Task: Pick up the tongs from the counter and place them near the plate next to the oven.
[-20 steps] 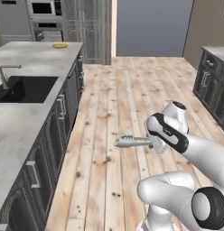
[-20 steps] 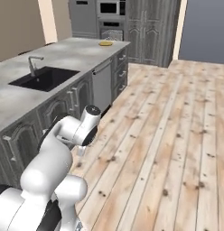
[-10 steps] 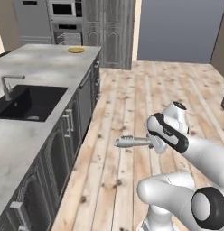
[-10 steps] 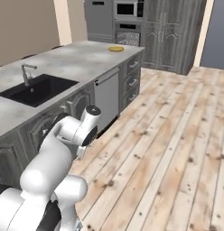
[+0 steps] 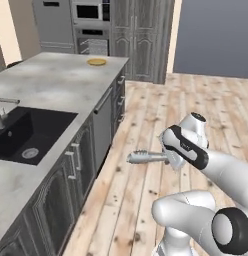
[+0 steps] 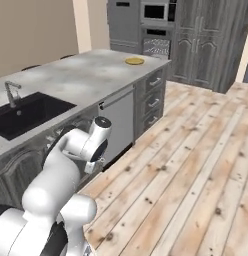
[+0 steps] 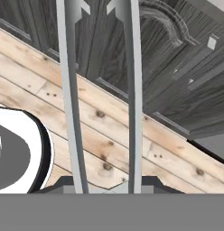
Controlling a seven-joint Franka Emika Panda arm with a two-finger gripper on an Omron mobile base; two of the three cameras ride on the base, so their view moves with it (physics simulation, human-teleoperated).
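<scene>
1. Gripper [image 5: 168, 157] clamped on the tongs [image 5: 145, 158], held low over the wood floor [image 5: 146, 130], out beside the counter [image 5: 56, 85], tips pointing toward the cabinet fronts.
2. In the hand view both tong arms [image 7: 132, 90] run straight up from the fingers, parallel, ridged tips at the top edge. Grip looks square, no visible slip.
3. Plate [image 5: 96, 62] sits at the far end of the counter, near the edge facing the oven [image 5: 93, 42]. Well apart from the tongs.
4. Step in hand, as I judge it: carry. Lift the tongs above counter height before swinging in, or the tips will catch the cabinets. Come down on bare stone just beside the plate, not on it. Lay them flat before letting go, so they do not bounce or roll.
5. Hard to make out: the fingers themselves, hidden behind the wrist in both base views; the right base view shows only the arm's back.
6. Sink [image 5: 26, 135] lies near; steer clear of it.
</scene>
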